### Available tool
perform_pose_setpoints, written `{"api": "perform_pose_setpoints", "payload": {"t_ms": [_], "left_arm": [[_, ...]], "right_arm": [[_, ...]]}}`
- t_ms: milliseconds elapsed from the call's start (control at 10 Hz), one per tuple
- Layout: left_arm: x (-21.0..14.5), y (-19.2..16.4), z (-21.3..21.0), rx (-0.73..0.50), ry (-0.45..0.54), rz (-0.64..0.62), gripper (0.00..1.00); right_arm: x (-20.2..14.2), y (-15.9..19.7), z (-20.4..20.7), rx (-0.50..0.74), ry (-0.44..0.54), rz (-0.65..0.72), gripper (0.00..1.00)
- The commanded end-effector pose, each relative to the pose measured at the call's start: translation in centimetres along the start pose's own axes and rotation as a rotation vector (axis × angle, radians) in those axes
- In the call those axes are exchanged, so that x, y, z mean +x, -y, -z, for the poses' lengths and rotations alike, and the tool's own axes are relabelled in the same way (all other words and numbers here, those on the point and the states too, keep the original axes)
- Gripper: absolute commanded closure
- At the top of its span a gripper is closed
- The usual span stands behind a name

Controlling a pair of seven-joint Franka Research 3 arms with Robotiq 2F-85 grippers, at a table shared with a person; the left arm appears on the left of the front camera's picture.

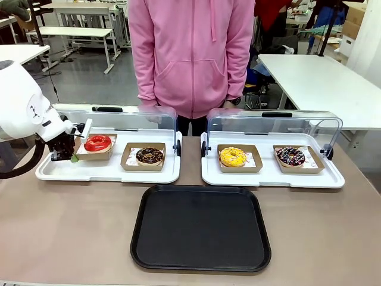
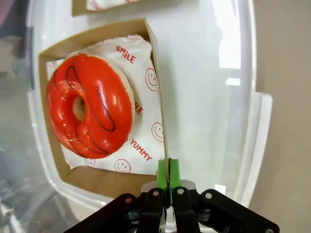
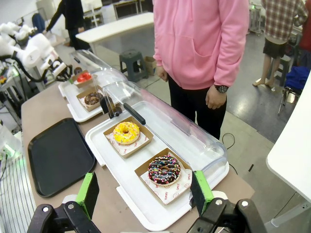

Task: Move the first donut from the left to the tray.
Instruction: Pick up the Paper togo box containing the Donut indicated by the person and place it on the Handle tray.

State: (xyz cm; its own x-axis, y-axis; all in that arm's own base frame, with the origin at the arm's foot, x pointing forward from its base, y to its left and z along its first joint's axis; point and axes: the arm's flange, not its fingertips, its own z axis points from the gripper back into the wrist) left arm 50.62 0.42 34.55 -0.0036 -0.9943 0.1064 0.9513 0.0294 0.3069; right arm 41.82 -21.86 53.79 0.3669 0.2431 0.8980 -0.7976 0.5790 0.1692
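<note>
On the leftmost white display tray [image 1: 59, 173], the left hand [image 2: 168, 171] pinches the thin cardboard wall of the square brown holder [image 2: 156, 63] carrying the glossy red ring donut [image 2: 90, 105]. Nearer, the flat black tray [image 1: 200, 227] lies bare on the worktop [image 1: 71, 238]. Well apart, the right hand [image 3: 146, 191] hangs wide open, empty.

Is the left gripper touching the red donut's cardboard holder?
Touching. In the left wrist view the left gripper's green pads are shut on the holder's thin side wall, with no gap; the red donut itself is untouched.
</note>
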Motion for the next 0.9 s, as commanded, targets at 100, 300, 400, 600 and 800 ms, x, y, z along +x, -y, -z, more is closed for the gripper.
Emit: {"api": "perform_pose_setpoints", "payload": {"t_ms": [100, 300, 400, 600, 800], "left_arm": [[1.9, 2.5, -3.2, 0.096, -0.006, -0.004, 0.98], [4.1, 3.6, -4.8, 0.074, -0.009, 0.012, 0.98], [5.5, 4.3, -5.0, 0.055, -0.004, 0.012, 0.98], [9.2, 6.4, -5.3, 0.037, -0.009, 0.001, 0.98], [12.9, 8.9, -5.2, -0.003, 0.003, 0.027, 0.98]], "right_arm": [[0.2, 0.0, 0.0, 0.006, 0.013, -0.008, 0.0], [0.2, 0.0, 0.0, 0.006, 0.013, -0.008, 0.0], [0.2, 0.0, 0.0, 0.006, 0.013, -0.008, 0.0], [0.2, 0.0, 0.0, 0.006, 0.013, -0.008, 0.0], [0.2, 0.0, 0.0, 0.006, 0.013, -0.008, 0.0]]}}
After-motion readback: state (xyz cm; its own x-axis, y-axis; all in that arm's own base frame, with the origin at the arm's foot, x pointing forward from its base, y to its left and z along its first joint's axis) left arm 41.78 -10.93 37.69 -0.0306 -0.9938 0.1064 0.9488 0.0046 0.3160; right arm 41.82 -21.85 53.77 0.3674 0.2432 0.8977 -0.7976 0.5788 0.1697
